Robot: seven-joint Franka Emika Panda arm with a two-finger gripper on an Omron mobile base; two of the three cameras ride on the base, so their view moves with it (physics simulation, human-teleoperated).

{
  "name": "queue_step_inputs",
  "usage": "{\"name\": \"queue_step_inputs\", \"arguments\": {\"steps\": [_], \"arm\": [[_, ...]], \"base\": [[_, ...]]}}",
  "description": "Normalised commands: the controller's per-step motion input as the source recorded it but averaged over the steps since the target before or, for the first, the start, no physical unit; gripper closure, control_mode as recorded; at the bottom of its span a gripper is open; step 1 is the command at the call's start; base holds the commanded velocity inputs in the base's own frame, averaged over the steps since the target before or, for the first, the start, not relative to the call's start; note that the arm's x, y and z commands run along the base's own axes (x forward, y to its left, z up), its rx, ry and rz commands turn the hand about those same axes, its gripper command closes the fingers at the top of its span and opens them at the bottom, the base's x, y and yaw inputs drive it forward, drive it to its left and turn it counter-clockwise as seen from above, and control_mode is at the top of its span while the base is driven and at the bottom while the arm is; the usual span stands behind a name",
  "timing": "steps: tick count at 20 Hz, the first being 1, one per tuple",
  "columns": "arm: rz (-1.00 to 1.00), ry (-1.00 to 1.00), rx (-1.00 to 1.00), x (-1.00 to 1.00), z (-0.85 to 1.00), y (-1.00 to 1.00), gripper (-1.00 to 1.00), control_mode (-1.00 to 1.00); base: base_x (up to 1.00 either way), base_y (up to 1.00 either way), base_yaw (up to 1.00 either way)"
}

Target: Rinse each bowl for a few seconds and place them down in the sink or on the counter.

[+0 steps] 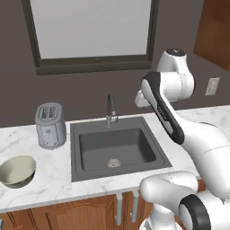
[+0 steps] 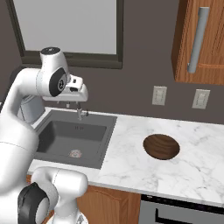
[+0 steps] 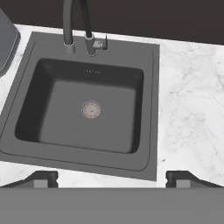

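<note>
The pale cream-green bowl (image 1: 18, 171) sits upright on the white marble counter (image 1: 54, 157), left of the sink (image 1: 74, 152). On the counter (image 2: 131, 166) to the right of the sink (image 2: 65, 140) rests the dark brown bowl (image 2: 161, 146). My gripper (image 3: 112, 178) hangs high above the sink's front rim (image 3: 151, 87), looking down into the basin. Its fingertips (image 3: 41, 178) stand wide apart, open, with nothing between them. The basin holds no bowl; its round drain (image 3: 91, 109) shows. No water is seen at the dark arched faucet (image 1: 110, 108).
A silver toaster (image 1: 50, 126) stands on the counter between the cream bowl and the sink's back left corner. Wall outlets (image 2: 159, 95) and a wooden upper cabinet (image 2: 201, 39) are above the right counter. A window is behind the faucet (image 3: 68, 26).
</note>
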Motion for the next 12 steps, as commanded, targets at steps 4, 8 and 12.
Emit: {"name": "queue_step_inputs", "arguments": {"steps": [4,8,12], "arm": [[0.00,-0.01,0.00,-0.19,0.00,0.01,-1.00,-1.00],[0.00,-0.02,0.00,-0.13,-0.05,0.00,-1.00,-1.00],[0.02,-0.03,0.00,-0.09,-0.11,0.00,-1.00,-1.00]], "base": [[0.00,0.00,0.00],[0.00,0.00,0.00],[0.00,0.00,0.00]]}}
